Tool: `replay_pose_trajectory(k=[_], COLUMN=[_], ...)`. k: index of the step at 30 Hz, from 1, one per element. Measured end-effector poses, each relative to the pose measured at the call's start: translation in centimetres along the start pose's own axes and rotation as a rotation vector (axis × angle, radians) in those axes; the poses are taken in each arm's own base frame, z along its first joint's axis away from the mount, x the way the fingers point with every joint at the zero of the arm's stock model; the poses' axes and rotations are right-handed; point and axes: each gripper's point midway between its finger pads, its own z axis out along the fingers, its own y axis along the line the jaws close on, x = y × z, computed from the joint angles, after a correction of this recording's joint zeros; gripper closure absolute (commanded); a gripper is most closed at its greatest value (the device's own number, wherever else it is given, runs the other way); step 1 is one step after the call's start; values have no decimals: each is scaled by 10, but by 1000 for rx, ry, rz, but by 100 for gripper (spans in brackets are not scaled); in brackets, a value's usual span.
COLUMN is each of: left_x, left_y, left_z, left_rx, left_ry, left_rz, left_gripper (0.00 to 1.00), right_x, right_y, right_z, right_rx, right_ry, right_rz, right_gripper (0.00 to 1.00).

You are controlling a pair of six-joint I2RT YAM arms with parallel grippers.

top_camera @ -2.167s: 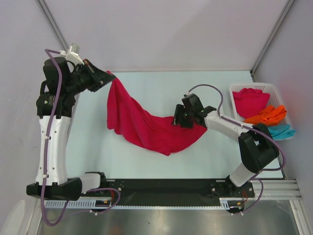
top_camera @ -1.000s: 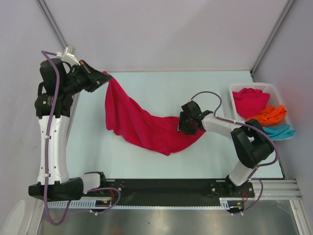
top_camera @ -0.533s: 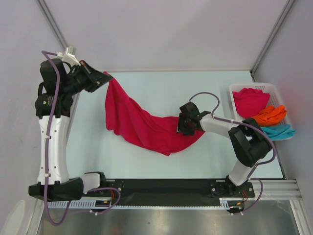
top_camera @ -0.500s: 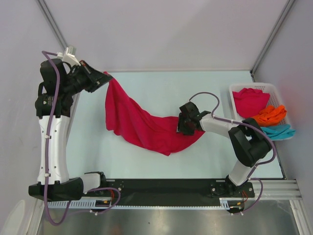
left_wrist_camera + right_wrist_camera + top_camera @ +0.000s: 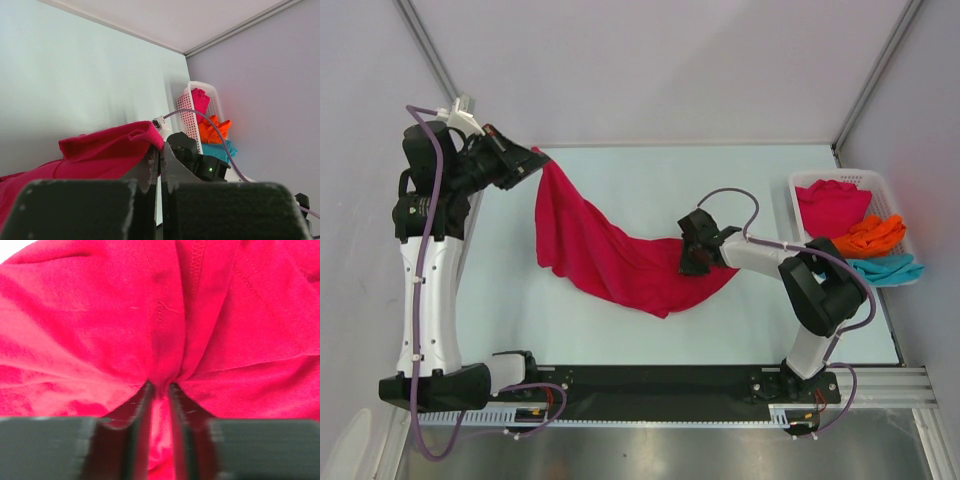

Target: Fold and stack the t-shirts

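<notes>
In the top view, a crimson t-shirt (image 5: pixel 610 255) is hanging in a long sagging band across the middle of the frame, from upper left down to centre right. The left gripper (image 5: pixel 535 158), raised at the upper left, is clamping the shirt's top corner. In the left wrist view its two fingers (image 5: pixel 175 172) are pressing together with almost no gap, and a folded edge of the cloth (image 5: pixel 100 150) is spilling out to the left of their tips. The right gripper (image 5: pixel 688 258) is sitting low at the shirt's right end, over the pale table (image 5: pixel 620 180). In the right wrist view its fingers (image 5: pixel 132 410) are pinching a narrow pleat of the red fabric (image 5: pixel 100 315), with creases radiating from the pinch and cloth filling the frame. The lowest fold is drooping toward the bottom centre of the table. At the right edge, a white basket (image 5: pixel 880 185) is holding a second crimson shirt (image 5: pixel 828 208), an orange shirt (image 5: pixel 868 236) and a teal shirt (image 5: pixel 892 268) that is hanging over its lower rim.
</notes>
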Motion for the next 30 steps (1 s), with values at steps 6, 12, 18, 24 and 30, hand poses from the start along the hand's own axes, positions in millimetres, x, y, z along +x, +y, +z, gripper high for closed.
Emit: replay_pose_trajectory(k=[6,12,18,24,30], left_x=[0,-1,-30,-57,-88], left_y=[1,3,0,-10,-59], left_z=[0,3,29,38,10], left_rx=[-1,-2,13,48,141], left_ry=[-2,1,25,4,-80], left_rz=[0,-1,-11,-30,-13], left_gripper=[100,100,100,100,100], right_x=[2,-10,-107,-217,-250], right_y=[3,7,42,58,48], right_z=[1,-5,-55,-163,-272], right_rx=[-1,14,-3,-21,-13], right_ry=[4,-22,-227,-528,-738], right_rz=[5,-34,-101,-110,-100], right_gripper=[100,100,100,100,100])
